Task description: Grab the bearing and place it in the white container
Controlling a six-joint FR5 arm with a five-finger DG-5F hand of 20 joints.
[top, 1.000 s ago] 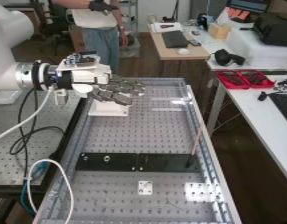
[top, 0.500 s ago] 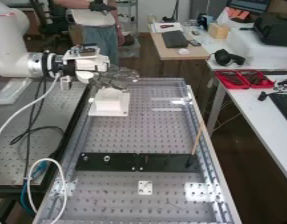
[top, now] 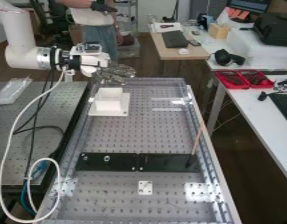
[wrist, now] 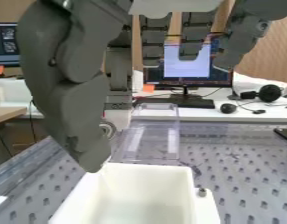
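In the high view the hand [top: 115, 73] is above and just beyond the white container [top: 109, 101], near the bench's far left corner. The container stands upright on its flat base. The wrist view has the hand [wrist: 77, 95] with its thumb and a finger curled round the bearing [wrist: 108, 129], a metallic ring partly hidden behind the thumb. Below them is the open white container [wrist: 143, 192], its inner walls visible. The thumb's tip is close over the container's rim, and the bearing is beyond that rim.
A black plate [top: 120, 161] lies across the perforated bench, with a thin rod [top: 197, 141] leaning up at its right end. A small white plate [top: 145, 188] is nearer. Behind the container stands a clear plastic piece [wrist: 153, 135]. Cables hang under the arm.
The hand has lowered and drawn toward the bench's far end, after being in front of the container's top. More of the container is now uncovered; it has not moved.
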